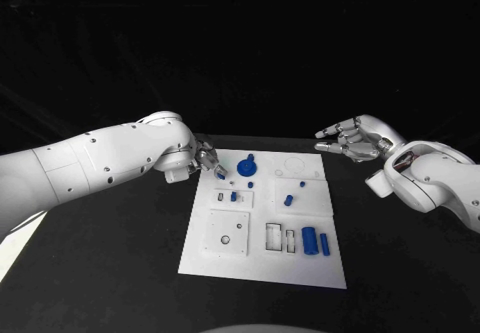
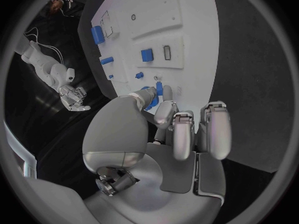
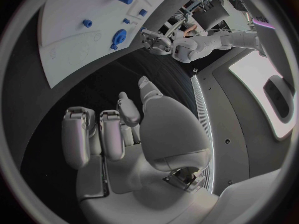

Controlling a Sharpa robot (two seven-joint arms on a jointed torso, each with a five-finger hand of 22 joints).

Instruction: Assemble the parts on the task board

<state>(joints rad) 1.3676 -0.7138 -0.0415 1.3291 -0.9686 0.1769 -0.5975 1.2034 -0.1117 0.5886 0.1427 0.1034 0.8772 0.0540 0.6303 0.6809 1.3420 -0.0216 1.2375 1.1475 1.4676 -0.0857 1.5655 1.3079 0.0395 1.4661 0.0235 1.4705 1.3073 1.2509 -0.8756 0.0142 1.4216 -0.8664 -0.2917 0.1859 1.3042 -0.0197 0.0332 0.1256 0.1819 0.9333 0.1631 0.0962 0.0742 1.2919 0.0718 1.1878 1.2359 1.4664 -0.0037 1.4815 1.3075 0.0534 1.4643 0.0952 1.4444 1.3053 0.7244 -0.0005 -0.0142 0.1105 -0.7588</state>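
In the head view, the white board (image 1: 262, 250) lies in the middle of the black table (image 1: 100, 277). The left hand (image 1: 207, 161) is over the far left corner of the board, and its fingertips are at a small blue piece (image 1: 220, 175). Just beside it lies a round blue gear (image 1: 247, 166). A blue cylinder (image 1: 309, 240) and a thin blue bar (image 1: 325, 244) lie side by side near the right edge of the board. The right hand (image 1: 352, 141) is in the air beyond the far right corner of the board, with fingers apart and curved, holding nothing.

In the left wrist view, the left hand (image 2: 159, 129) has its thumb and one finger together on a small blue piece (image 2: 154, 95) over the board (image 2: 193, 40); the other fingers are curled.

In the right wrist view, the right hand (image 3: 134, 134) is empty and loosely spread over the dark table. The board (image 3: 69, 40) with the gear (image 3: 118, 36) is well apart from it.
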